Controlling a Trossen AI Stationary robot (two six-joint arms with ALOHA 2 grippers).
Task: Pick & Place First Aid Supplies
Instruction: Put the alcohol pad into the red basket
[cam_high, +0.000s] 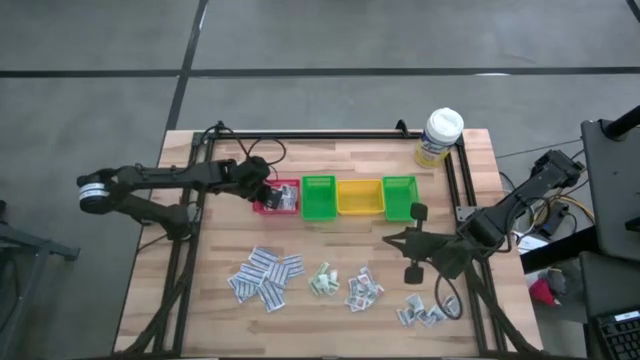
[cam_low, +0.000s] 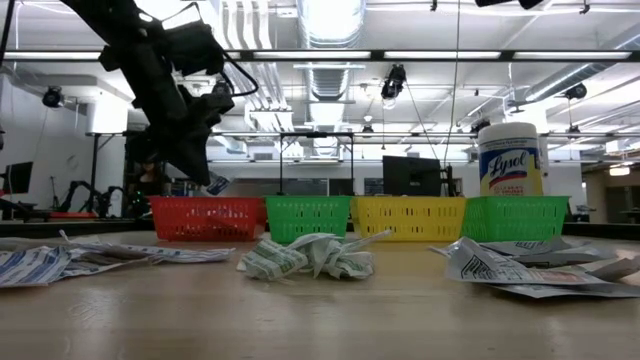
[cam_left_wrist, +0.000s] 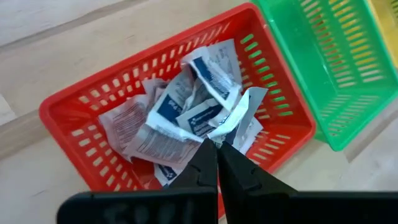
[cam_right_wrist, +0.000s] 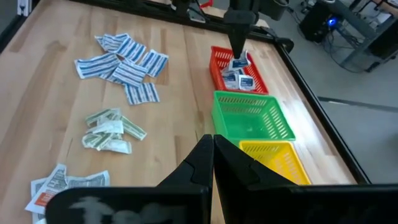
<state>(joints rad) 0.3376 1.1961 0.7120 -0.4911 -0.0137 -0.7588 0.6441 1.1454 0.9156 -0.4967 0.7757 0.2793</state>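
Left claw (cam_left_wrist: 216, 146), fingers together on a small white blue-printed paper packet (cam_left_wrist: 239, 112), hangs directly above the red slotted plastic bin (cam_left_wrist: 74, 118) — release lies straight below. Right claw (cam_right_wrist: 213, 146), shut and empty, waits nearer the loose packets on the wooden worktop (cam_high: 200, 300).

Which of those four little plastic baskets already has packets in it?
The red plastic basket, at the row's left end, holds white paper packets; the two green baskets and the yellow one look empty.

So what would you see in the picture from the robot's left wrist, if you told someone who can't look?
The left pincer, shut on a white packet, hangs over a red basket that holds a heap of white first aid packets. A green basket, with nothing visible in it, sits right beside it on the wooden table.
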